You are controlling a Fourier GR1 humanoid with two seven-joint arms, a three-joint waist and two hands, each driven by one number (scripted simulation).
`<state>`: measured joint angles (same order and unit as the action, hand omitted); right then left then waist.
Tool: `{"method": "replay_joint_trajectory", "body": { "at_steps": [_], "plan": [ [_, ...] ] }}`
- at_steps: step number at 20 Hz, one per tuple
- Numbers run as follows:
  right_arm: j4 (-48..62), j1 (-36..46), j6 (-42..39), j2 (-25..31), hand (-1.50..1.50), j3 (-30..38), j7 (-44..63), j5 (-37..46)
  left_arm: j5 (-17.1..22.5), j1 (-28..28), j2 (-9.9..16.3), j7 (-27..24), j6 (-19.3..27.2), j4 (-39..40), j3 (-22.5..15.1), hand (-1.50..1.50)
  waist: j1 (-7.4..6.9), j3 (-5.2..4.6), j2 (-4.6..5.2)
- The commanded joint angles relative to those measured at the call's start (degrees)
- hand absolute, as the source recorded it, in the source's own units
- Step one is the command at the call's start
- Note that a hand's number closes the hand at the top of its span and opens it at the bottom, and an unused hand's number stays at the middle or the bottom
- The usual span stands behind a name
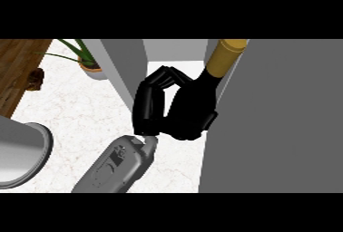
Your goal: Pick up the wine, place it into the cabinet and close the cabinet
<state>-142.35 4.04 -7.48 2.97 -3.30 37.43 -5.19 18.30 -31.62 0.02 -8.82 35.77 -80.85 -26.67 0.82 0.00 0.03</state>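
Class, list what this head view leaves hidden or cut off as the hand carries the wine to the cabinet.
- Wine bottle: the body is partly hidden behind the left hand; the cap is cut by the top band.
- Cabinet: the inside is partly hidden behind the hand and bottle.
- Right hand: shows nowhere in the head view.
- Potted plant: the leaves are cut by the top band.

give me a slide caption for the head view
Left hand, fingers curled round the wine bottle, holds it at the open cabinet.

Steep head view (close) over counter (pixel 80 118)
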Motion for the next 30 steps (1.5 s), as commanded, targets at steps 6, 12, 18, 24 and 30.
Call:
{"method": "replay_joint_trajectory", "body": {
  "at_steps": [6,12,18,24,30],
  "plan": [
    [-2.36,1.78,-0.15,0.68,-1.50,2.34,0.70,-4.58,-3.27,-0.06,-0.01,-3.28,-0.39,7.77,-0.33,1.50,-0.37,0.01,-0.01],
    [-5.57,-3.02,-1.53,0.35,-1.50,3.43,0.58,-6.61,-2.97,3.03,1.00,-10.51,-4.91,11.22,2.78,1.50,-0.39,0.00,-0.06],
    [-6.14,1.45,-0.19,1.49,-1.50,3.15,4.67,-5.72,-2.37,-0.06,0.00,-11.20,-0.80,14.42,3.28,1.50,-0.43,-0.01,-0.09],
    [-4.83,0.09,-0.20,0.09,-1.50,2.23,2.08,-4.49,2.04,-4.89,0.00,-16.27,-6.10,23.42,9.68,1.50,-0.10,-0.01,0.04],
    [-2.17,2.09,0.21,0.18,-1.50,3.68,0.79,-5.04,3.39,-8.19,0.00,-15.90,-8.73,28.17,10.33,1.50,-0.09,-0.01,0.08]
  ]
}}
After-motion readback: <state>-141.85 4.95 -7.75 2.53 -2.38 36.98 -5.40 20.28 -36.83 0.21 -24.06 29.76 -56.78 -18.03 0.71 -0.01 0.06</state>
